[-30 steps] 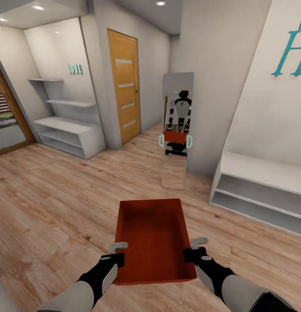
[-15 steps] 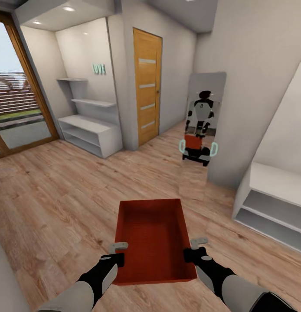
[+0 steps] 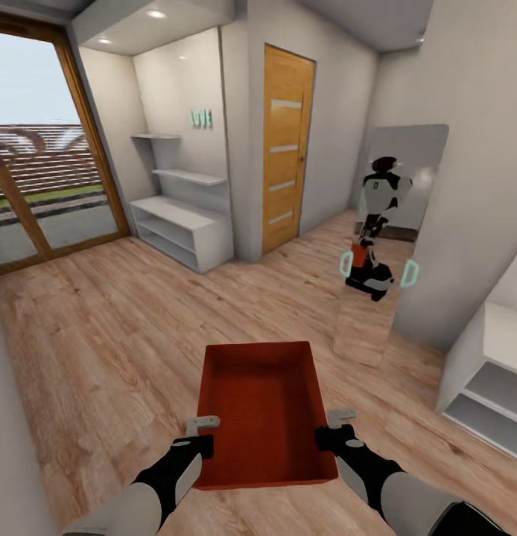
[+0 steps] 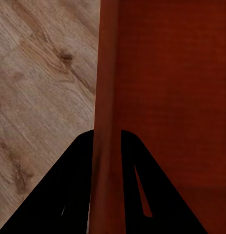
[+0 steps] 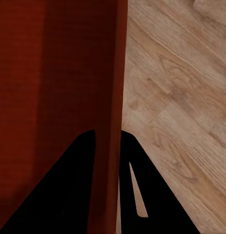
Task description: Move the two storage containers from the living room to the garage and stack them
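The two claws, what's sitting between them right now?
In the head view, the storage container lies between the left claw and the right claw, each shut on a side wall.

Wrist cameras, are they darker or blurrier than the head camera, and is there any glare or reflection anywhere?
Head view: bright, even light from ceiling spots, a mirror reflecting the robot, and straight walls leaning from wide-angle distortion. Left wrist view: the left gripper is a flat black silhouette clamped on the tray wall, with soft floor grain. Right wrist view: the same for the right gripper, with the tray interior in deep shade.
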Robot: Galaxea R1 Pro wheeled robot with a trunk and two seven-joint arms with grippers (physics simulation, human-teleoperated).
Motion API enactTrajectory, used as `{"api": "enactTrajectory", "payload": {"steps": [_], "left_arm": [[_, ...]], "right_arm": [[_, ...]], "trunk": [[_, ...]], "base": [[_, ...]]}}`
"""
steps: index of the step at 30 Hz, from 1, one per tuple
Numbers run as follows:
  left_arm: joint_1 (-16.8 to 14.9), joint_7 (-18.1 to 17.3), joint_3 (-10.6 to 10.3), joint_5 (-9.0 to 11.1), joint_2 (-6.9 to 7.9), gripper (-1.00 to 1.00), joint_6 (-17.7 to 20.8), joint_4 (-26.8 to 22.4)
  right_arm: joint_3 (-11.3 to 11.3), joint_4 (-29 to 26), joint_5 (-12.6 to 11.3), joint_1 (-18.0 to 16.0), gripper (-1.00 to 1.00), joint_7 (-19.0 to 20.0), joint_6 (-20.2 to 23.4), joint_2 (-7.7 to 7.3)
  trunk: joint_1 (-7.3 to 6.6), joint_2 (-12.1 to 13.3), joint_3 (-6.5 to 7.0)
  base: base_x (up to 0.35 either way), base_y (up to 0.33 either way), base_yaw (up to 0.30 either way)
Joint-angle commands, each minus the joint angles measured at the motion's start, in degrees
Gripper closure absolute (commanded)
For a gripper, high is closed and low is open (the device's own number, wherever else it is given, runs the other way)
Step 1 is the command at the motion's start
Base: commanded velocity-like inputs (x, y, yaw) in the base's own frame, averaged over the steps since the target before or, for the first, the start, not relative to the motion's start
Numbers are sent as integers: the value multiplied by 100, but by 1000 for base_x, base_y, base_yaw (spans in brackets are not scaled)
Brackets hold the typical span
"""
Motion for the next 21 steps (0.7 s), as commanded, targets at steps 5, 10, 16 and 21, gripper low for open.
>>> {"api": "enactTrajectory", "payload": {"steps": [5,10,16,21], "left_arm": [[0,61,-32,-128,58,100,41,-33],[0,61,-32,-128,58,100,40,-33],[0,61,-32,-128,58,100,41,-33],[0,61,-32,-128,58,100,43,-33]], "right_arm": [[-72,91,-78,-7,100,-42,-30,-7],[-72,91,-78,-7,100,-42,-30,-6],[-72,91,-78,-7,100,-42,-30,-9],[-72,91,-78,-7,100,-42,-30,-9]], "trunk": [[4,-4,-6],[4,-4,-6],[4,-4,-6],[4,-4,-6]], "base": [[323,0,14],[323,0,1],[323,0,0],[323,0,0]]}}
